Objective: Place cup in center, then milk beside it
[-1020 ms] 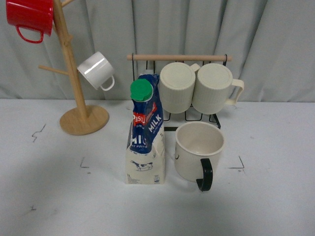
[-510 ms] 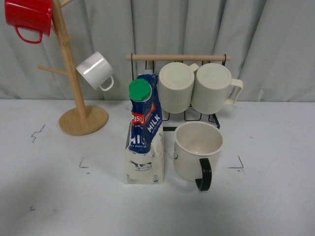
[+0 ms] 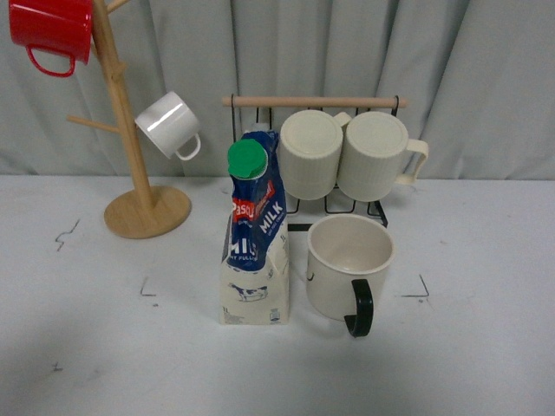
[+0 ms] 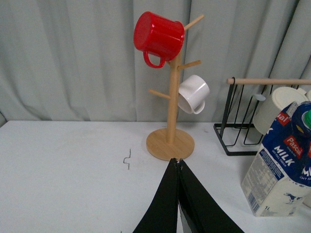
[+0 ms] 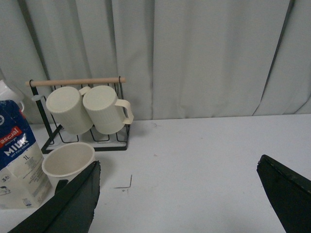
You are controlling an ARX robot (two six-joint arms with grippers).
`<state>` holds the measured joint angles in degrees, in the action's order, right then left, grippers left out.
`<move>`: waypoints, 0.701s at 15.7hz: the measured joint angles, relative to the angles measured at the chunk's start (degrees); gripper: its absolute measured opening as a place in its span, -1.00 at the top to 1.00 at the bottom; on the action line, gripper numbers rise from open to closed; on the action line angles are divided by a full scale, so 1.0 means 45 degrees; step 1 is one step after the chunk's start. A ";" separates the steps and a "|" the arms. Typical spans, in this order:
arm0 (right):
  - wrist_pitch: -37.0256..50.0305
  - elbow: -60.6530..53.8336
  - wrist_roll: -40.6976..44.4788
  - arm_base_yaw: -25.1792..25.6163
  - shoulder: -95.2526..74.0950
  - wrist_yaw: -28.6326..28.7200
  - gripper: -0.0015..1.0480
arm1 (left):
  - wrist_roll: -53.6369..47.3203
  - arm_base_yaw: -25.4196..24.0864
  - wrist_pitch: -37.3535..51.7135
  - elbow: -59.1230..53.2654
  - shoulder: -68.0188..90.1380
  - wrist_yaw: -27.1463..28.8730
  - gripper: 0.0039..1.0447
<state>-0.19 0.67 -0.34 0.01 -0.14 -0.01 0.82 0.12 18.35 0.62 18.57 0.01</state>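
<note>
Change: nothing on the table has shifted since the earlier frames; only the camera seems to have settled slightly.
Table point(image 3: 78, 347): pale grey, with black corner marks framing the center point(image 3: 286, 334).
Rack point(image 3: 314, 102): at 12 o'clock behind the center, holding two ribbed mugs.
Mug tree point(image 3: 130, 147): at 10 o'clock, carrying a red mug and a small white cup.
Milk point(image 3: 256, 234): upright inside the marks, at 9 o'clock of the cup, just beside it.
Cup point(image 3: 349, 264): upright inside the marks, handle toward 6 o'clock.
Left gripper point(image 4: 179, 167): fingers pressed together, empty, clear of the milk.
Right gripper point(image 5: 177, 194): spread wide, empty, well apart from the cup.
Stage: both items look placed, so the task seems finished, though whether milk and cup touch is hard to judge.
Advice: keep both arms back and high; any retreat should swing away from the carton, which would tip easily.
</note>
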 joint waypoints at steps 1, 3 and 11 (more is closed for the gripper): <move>-0.0005 0.0000 0.0000 0.0000 0.0000 0.0000 -0.87 | 0.0000 0.0000 -0.0325 0.0000 -0.0330 -0.0005 0.97; -0.0005 0.0000 0.0000 0.0000 0.0000 0.0005 -0.87 | 0.0000 0.0000 -0.0923 0.0000 -0.0962 0.0000 0.97; 0.0005 0.0000 0.0000 0.0000 0.0000 0.0005 -0.87 | 0.0000 0.0000 -0.4075 0.0049 -0.4061 0.0000 0.97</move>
<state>-0.16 0.67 -0.34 0.01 -0.14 0.01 0.82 0.12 0.01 0.84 0.30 0.01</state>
